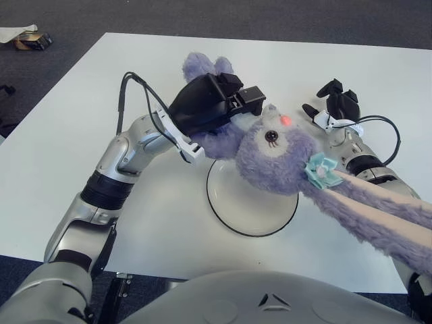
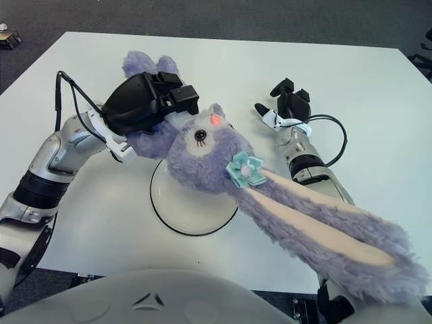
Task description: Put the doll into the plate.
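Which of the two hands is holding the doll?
The left hand: its black fingers are clamped on the purple doll, carrying it above the white plate. The right hand shows beside the doll's head, on its right, and holds nothing.
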Robot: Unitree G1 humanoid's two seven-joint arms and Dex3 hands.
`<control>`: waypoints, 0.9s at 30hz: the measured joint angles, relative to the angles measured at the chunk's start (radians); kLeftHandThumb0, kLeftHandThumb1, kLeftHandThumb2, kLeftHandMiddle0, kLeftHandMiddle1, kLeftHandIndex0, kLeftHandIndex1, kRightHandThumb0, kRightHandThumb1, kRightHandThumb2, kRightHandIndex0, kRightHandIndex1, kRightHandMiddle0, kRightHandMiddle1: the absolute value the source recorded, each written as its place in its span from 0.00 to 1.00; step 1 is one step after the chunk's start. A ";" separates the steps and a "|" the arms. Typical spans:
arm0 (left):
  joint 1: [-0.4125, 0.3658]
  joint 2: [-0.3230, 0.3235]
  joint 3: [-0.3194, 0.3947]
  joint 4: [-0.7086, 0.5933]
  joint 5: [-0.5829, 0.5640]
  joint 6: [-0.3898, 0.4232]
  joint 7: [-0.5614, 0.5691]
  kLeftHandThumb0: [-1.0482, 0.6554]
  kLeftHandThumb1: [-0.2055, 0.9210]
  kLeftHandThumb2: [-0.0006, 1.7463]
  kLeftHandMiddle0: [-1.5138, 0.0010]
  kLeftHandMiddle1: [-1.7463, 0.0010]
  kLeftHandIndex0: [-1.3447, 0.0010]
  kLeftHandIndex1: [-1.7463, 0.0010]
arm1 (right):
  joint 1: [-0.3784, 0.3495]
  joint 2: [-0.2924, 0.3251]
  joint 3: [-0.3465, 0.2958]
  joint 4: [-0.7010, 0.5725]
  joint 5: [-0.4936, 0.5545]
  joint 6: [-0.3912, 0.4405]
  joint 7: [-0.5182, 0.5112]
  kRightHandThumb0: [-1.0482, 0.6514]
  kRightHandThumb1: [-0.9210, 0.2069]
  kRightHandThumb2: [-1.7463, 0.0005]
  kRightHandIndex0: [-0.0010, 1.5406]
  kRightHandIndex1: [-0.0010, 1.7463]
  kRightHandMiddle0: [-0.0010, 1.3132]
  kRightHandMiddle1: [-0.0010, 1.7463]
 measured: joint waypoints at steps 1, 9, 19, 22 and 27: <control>0.000 -0.002 0.000 0.000 0.006 -0.002 0.005 0.33 0.40 0.80 0.22 0.00 0.51 0.00 | 0.000 0.000 0.000 0.000 0.000 0.001 0.001 0.24 0.00 0.61 0.14 0.83 0.00 0.89; 0.000 -0.019 0.001 0.000 0.027 -0.015 0.018 0.33 0.40 0.80 0.22 0.00 0.51 0.00 | -0.004 0.000 -0.006 0.000 0.005 0.005 0.018 0.25 0.02 0.61 0.14 0.80 0.00 0.87; 0.000 -0.006 0.000 -0.011 0.017 -0.043 -0.017 0.33 0.40 0.80 0.22 0.00 0.51 0.00 | -0.006 -0.001 0.000 0.000 0.001 0.004 0.024 0.24 0.02 0.61 0.14 0.83 0.00 0.90; 0.000 -0.004 -0.001 -0.016 0.020 -0.053 -0.022 0.33 0.42 0.79 0.22 0.00 0.52 0.00 | -0.006 -0.003 0.010 -0.001 -0.007 0.004 0.024 0.25 0.04 0.60 0.13 0.86 0.00 0.92; 0.000 -0.005 -0.006 -0.025 0.025 -0.058 -0.034 0.33 0.43 0.78 0.21 0.00 0.53 0.00 | -0.006 -0.007 0.026 -0.003 -0.015 0.005 0.024 0.26 0.06 0.59 0.13 0.88 0.00 0.93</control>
